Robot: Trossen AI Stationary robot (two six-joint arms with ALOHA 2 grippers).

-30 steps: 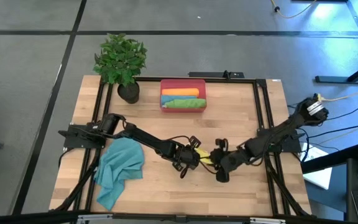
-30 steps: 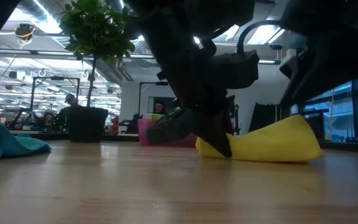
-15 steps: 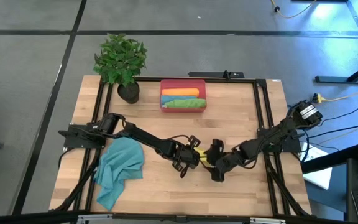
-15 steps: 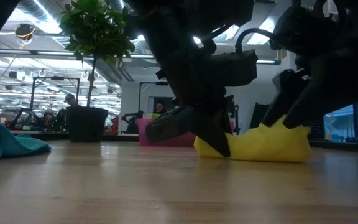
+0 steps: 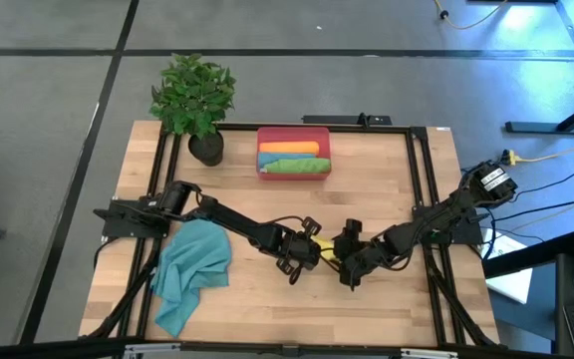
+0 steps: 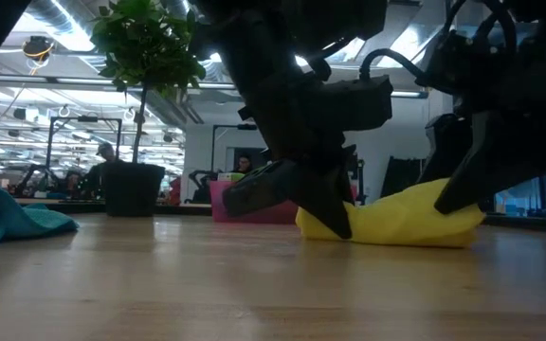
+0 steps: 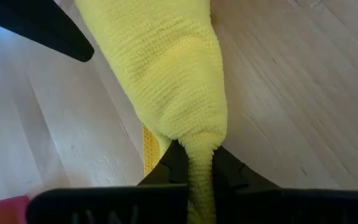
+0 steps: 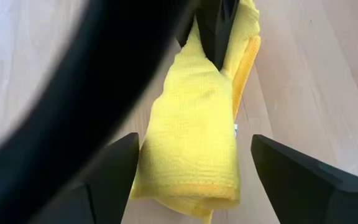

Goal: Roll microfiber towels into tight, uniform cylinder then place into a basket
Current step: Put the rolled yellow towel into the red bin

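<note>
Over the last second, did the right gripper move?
Yes. In the high view the right gripper has shifted slightly toward the basket, and its jaws now stand open around the yellow towel.

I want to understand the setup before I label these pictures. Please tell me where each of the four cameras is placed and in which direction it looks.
High view: above the table, looking down at a slant; both arms, yellow towel, basket, teal towel.
Low view: at table-top height, looking level across towards the room; dark arms come from above onto the yellow towel.
Left wrist view: on the left arm, looking past the left gripper, shut on the yellow towel.
Right wrist view: on the right arm; the open right gripper straddles the towel.
Shared: all four show the yellow towel.
</note>
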